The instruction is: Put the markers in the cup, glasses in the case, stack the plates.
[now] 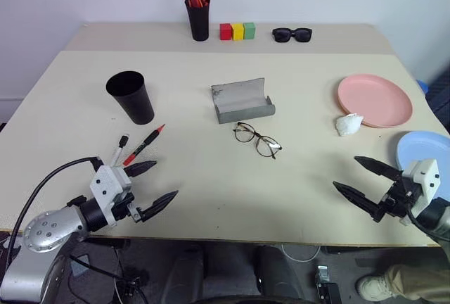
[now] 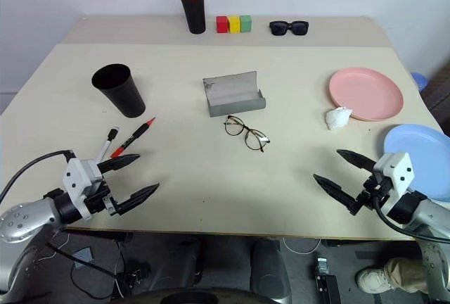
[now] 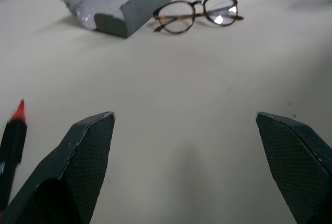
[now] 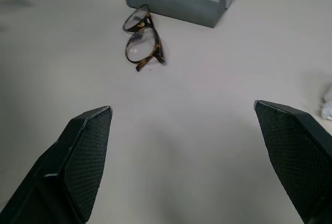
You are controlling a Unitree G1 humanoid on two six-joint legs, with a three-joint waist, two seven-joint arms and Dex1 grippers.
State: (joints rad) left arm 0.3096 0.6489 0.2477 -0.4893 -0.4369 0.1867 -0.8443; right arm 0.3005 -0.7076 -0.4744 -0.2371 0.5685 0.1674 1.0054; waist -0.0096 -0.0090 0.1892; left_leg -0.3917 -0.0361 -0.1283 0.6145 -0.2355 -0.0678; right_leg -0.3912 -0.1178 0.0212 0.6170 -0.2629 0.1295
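The two markers (image 1: 137,147) lie side by side on the table (image 1: 211,191), just beyond the left end effector (image 1: 156,183), long axes running near-left to far-right toward the cup (image 1: 131,96). Both end effectors hover spread apart and empty; the right end effector (image 1: 360,176) is well away.

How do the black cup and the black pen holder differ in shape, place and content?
The cup is wide and tapered; the pen holder is narrower and also tapered. The cup stands toward the table's left side, near the markers; the holder stands at the far edge beside the coloured blocks. The holder carries orange-red pens; the cup holds no markers. Both are black and upright.
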